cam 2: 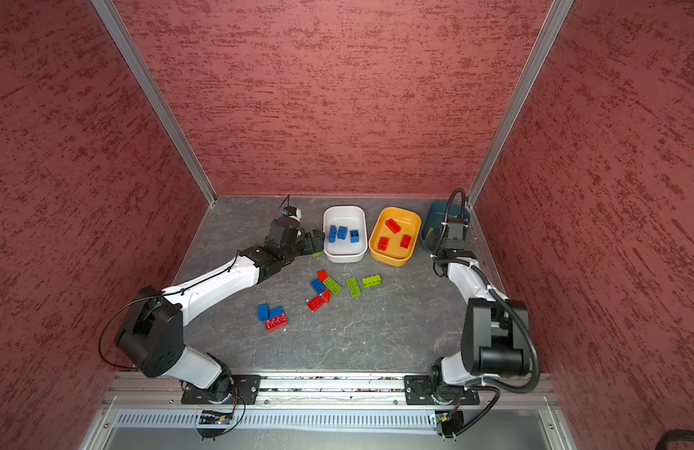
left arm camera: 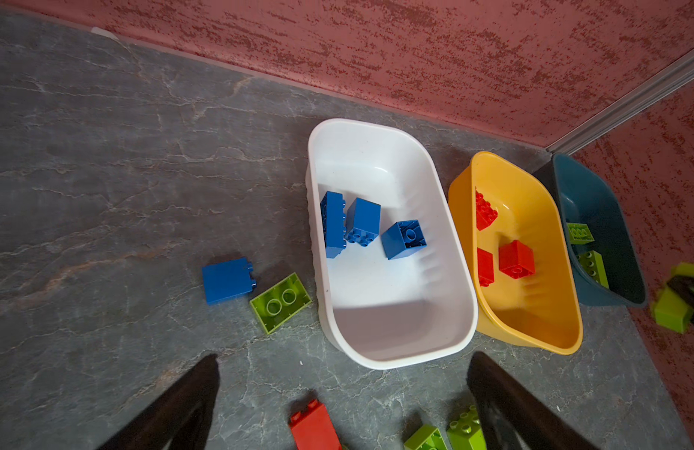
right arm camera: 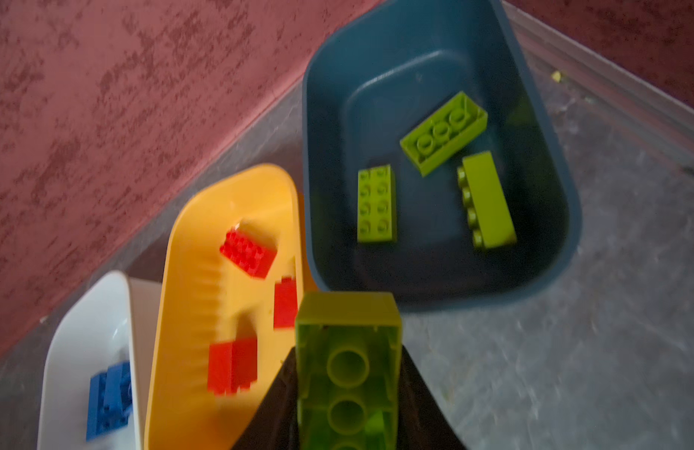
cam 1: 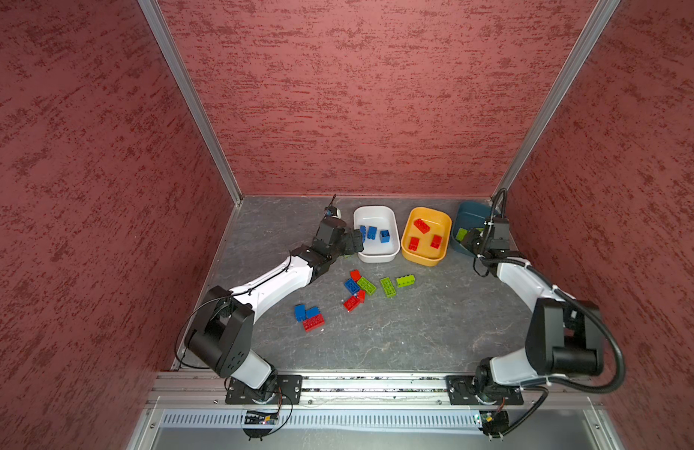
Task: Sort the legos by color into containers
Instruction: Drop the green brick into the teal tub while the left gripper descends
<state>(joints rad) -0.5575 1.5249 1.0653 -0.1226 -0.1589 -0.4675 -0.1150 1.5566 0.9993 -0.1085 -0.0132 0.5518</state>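
- Grey tabletop (cam 1: 415, 335): loose legos (cam 1: 366, 286) at centre; others sorted in white tub (cam 1: 380, 257), yellow tub (cam 1: 425, 259), teal tub (cam 1: 470, 210) toward 12 o'clock.
- Right gripper (right arm camera: 349, 350) clamps green brick (right arm camera: 349, 311) beside teal tub.
- Left gripper (left arm camera: 345, 360) gapes empty at white tub's 9 o'clock edge.

The left gripper (left arm camera: 343, 360) is held wide open and empty, a red brick (left arm camera: 314, 426) seen lying below between its fingers (left arm camera: 181, 405). Just ahead the white tub (left arm camera: 396, 343) is found, three blue bricks (left arm camera: 362, 222) inside. Beyond it the yellow tub (left arm camera: 532, 323) with red bricks (left arm camera: 516, 259) and the teal tub (left arm camera: 586, 195) with green bricks (left arm camera: 579, 233) are ranged. A blue brick (left arm camera: 227, 280) and an upturned green brick (left arm camera: 281, 302) are laid beside the white tub. Farthest off, a blurred lime brick (left arm camera: 670, 313) is clamped by the right gripper (left arm camera: 682, 302).
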